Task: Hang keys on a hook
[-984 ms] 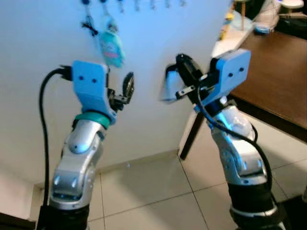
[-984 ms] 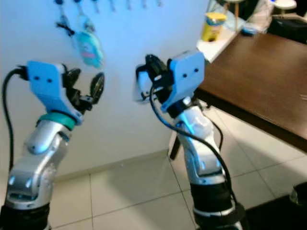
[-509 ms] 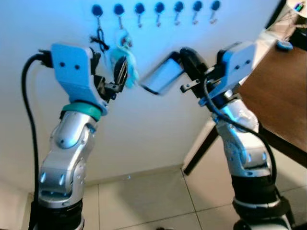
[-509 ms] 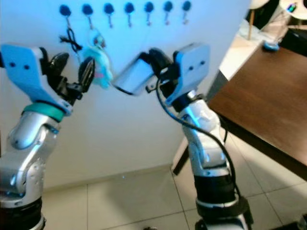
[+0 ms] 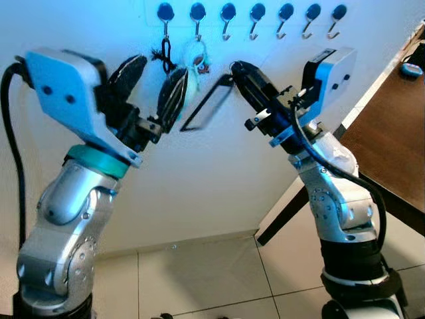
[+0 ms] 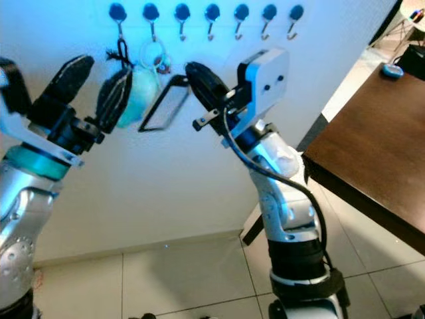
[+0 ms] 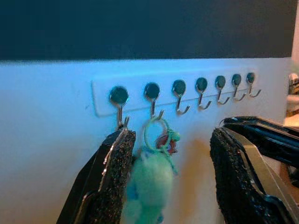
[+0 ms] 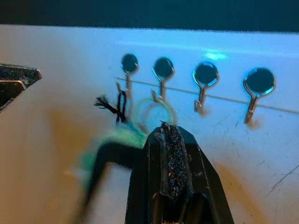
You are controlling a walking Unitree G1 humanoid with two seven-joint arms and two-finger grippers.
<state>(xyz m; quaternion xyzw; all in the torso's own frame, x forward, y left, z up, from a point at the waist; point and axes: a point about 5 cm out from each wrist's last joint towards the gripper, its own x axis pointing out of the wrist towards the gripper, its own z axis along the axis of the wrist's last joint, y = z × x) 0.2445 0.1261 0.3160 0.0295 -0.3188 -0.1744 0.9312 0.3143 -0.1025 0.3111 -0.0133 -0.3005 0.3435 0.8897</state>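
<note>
One keyring (image 7: 158,132) on 2nd hook (image 7: 153,100), btwn open left end effector (image 7: 170,182) fingers.

White wall (image 5: 219,179) straight ahead, washed in bluish light. Pale baseboard (image 5: 192,240) along its foot. Floor (image 6: 199,279) of light tiles with dark grout lines. Dark brown wooden table (image 6: 372,153) on the right, one dark leg (image 5: 279,216) angled down to the floor near the wall. Small blue object (image 5: 412,68) on the far tabletop.
</note>
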